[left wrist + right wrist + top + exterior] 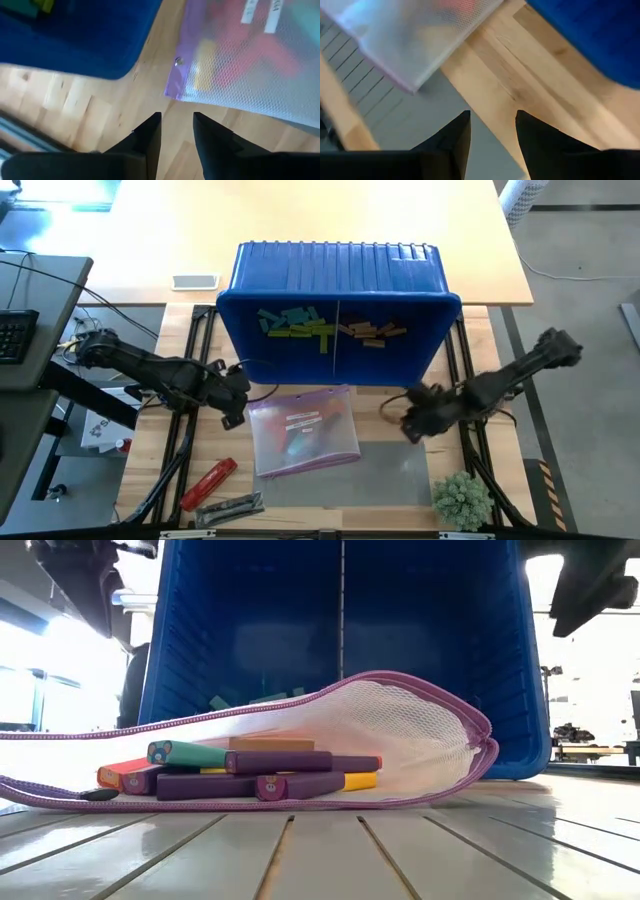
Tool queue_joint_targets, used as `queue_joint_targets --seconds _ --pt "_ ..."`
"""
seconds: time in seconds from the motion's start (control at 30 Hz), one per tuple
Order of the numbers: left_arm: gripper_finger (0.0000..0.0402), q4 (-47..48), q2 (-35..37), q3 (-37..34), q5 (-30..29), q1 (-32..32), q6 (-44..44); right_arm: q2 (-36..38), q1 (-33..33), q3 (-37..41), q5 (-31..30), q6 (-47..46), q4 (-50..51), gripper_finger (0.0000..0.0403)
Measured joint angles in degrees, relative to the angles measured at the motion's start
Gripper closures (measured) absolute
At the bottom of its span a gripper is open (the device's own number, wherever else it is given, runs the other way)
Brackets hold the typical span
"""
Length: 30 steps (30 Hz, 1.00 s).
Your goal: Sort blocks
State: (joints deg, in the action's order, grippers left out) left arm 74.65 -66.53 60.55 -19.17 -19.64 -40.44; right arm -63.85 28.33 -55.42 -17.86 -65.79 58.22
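A blue bin (340,295) stands at the far middle of the tabletop (400,405), split by a thin divider (337,330) into 2 compartments. The left compartment holds a heap of teal and lime blocks (295,325); the right one holds tan wooden blocks (372,332). In front of the bin lies a mesh pouch (302,430) with a purple zip edge, partly on a flat grey mat (390,475). In the low view, the pouch's mouth gapes, and more blocks (265,772) lie stacked inside: purple, teal, orange and yellow.

The left gripper (232,405) hovers just beside the pouch's left corner, near the bin's front left edge. In its wrist view, its fingers (150,137) stand a little apart with nothing between them, over bare wood close to the pouch's purple corner tab (175,85).

The right gripper (412,420) hangs just off the pouch's right edge, near the bin's front right corner. Its fingers (457,137) are apart and grip nothing, above the line where wood meets mat.

A red tool (208,483) and a small green plant (462,500) sit at the near edge.
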Motion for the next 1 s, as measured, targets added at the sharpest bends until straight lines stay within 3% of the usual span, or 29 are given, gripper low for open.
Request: queue_joint_targets --seconds 0.23,0.37,0.5,0.63,0.77,1.0 --pt "0.0323 -10.76 0.36 0.0 2.09 0.02 12.63 -16.68 -0.5 0.02 -2.97 -12.49 -11.08 0.0263" --pt "0.0326 -17.36 0.36 0.0 1.65 0.31 17.76 -21.83 -1.82 0.0 -7.24 -13.88 -19.61 0.0263" --pt "0.0326 -24.48 0.17 0.0 1.07 1.7 18.53 -24.51 -5.1 0.0 -10.36 -11.12 -23.56 0.0263" --pt "0.0326 -29.97 -1.0 0.0 -3.15 2.16 18.24 -25.52 -8.83 0.02 -14.43 -4.37 -25.99 0.0273" --pt "0.0326 -32.61 -4.12 0.02 -8.6 2.41 19.18 -25.0 -12.35 0.0 -18.45 3.18 -25.16 0.0311" --pt "0.0329 -34.24 -12.61 0.0 -18.41 6.56 8.86 -23.51 -16.82 0.0 -28.21 14.94 -19.63 0.0397"
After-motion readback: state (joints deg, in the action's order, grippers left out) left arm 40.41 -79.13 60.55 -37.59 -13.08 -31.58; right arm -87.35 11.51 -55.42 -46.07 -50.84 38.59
